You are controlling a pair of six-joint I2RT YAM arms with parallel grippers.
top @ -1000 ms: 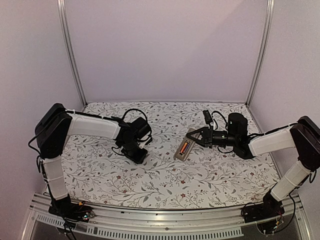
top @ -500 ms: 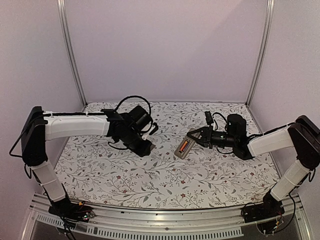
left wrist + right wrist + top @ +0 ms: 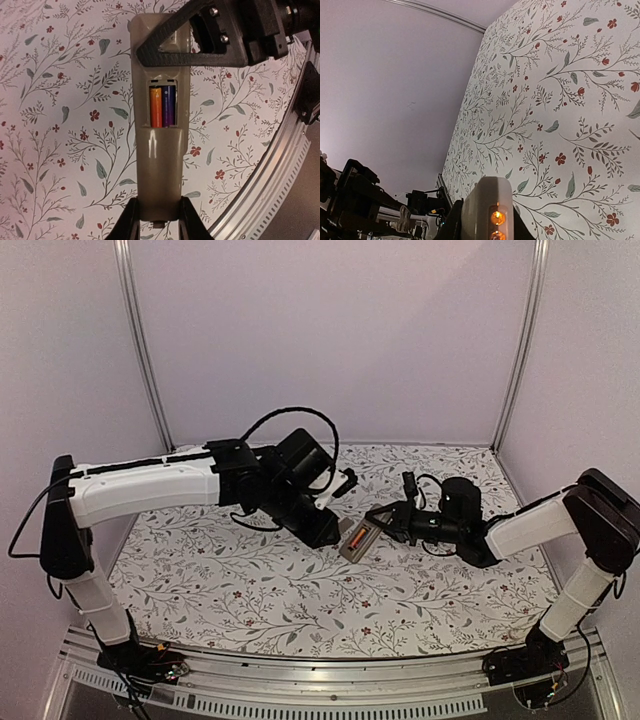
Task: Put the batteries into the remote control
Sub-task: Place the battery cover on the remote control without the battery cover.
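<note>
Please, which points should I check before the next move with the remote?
1. Both batteries seated: ok. The orange battery and the dark battery lie side by side in the compartment.
2. Right gripper holds the remote control: ok.
3. Left gripper grips its other end: ok, fingers against both sides.
4. Compartment closed: not ok, it is open.
5. Battery polarity: cannot tell.

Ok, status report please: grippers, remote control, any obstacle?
Left gripper and right gripper shut on remote control, opposite ends. Batteries both seated, compartment uncovered. No obstacle seen.
</note>
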